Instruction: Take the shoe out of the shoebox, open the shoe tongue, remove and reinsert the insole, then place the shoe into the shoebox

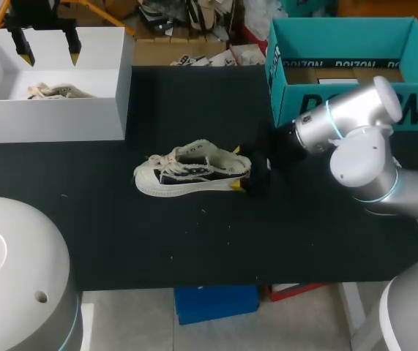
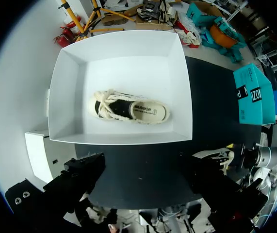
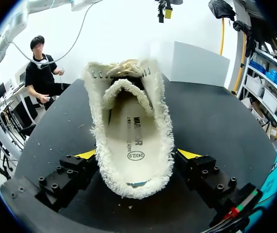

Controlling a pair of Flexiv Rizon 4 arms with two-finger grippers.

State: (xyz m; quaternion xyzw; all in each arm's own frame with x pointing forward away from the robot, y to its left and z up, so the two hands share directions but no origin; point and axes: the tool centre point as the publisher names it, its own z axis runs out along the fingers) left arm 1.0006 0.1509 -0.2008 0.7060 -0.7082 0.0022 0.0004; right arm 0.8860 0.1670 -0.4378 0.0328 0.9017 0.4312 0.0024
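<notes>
one fringed cream shoe, heel gripped by right tool

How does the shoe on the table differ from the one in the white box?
The table shoe sits out on the black table; the boxed shoe sits inside the white box. The table shoe's heel is at the right gripper; the boxed shoe is untouched, the left gripper open above it. Both are cream-and-black sneakers, soles down.

The right gripper seemingly clasps the heel of the shoe on the table.
</notes>
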